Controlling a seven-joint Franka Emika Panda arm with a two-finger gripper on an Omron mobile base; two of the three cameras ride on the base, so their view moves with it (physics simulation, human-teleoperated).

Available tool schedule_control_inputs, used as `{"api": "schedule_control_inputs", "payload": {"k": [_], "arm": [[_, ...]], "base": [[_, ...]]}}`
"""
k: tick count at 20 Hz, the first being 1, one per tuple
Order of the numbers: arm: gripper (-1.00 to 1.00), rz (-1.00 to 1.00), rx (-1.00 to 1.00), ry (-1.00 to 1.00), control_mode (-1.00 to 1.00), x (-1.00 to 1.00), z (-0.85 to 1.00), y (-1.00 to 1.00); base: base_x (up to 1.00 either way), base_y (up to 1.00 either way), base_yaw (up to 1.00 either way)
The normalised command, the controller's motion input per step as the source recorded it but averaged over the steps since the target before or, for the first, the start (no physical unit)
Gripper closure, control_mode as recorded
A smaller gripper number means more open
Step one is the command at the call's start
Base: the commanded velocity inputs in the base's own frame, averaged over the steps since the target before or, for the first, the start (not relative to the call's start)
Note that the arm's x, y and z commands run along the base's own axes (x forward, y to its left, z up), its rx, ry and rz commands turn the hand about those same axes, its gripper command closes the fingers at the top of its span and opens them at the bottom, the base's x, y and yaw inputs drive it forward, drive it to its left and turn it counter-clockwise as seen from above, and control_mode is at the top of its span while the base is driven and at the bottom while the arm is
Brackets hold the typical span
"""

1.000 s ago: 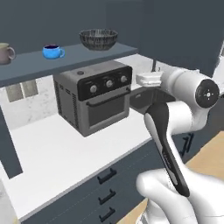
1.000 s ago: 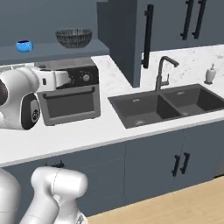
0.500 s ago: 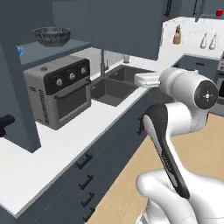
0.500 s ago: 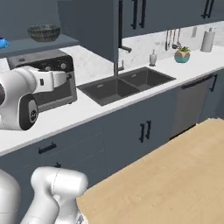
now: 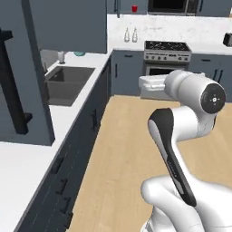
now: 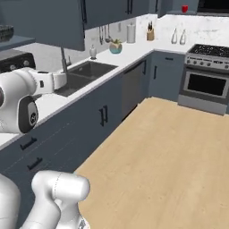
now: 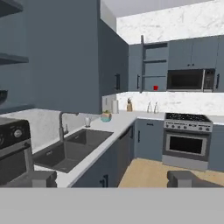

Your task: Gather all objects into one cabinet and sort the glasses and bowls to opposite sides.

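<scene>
Claw (image 7: 112, 178) spread wide, nothing between the tips, held level and looking across the kitchen, not near any task item. Step in hand reads as transit: base faces along the wood floor (image 6: 165, 147) toward the far corner with the stove (image 6: 206, 76), arm tucked, no grasp under way. Red cup (image 7: 155, 88) sits small and far off on an open shelf beside the microwave (image 7: 187, 79), above the far counter (image 7: 144, 113); same red dot shows top of the left base view (image 5: 134, 8) and right base view (image 6: 184, 8). Bowl (image 6: 5, 33), dark mesh, sits on the open cabinet shelf (image 6: 20, 41) at the left edge, above the toaster oven (image 6: 18, 59); its rim also peeks in at the hand view's left edge. Taupe and blue cups: can't place them from these views. Sink (image 7: 70, 151) and faucet (image 7: 63, 122) lie between the oven and the far corner. Likely next target is the red cup: close in on the corner, raise the claw to shelf height, line the tips around the cup body, pinch, then carry it back to the bowl's shelf and set it on the side opposite the bowl.
</scene>
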Motion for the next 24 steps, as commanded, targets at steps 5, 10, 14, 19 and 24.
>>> {"api": "schedule_control_inputs", "payload": {"k": [5,10,14,19,24], "arm": [[-1.00,0.00,0.00,0.00,1.00,0.00,0.00,0.00],[-1.00,0.00,0.00,0.00,1.00,0.00,0.00,0.00],[-1.00,0.00,0.00,0.00,1.00,0.00,0.00,0.00],[-1.00,0.00,0.00,0.00,1.00,0.00,0.00,0.00],[-1.00,0.00,0.00,0.00,1.00,0.00,0.00,0.00]], "base": [[-0.28,-0.18,-0.53],[0.37,-0.79,-0.19],[0.68,-0.90,-0.10],[0.96,-0.89,-0.04],[1.00,-0.71,0.00]]}}
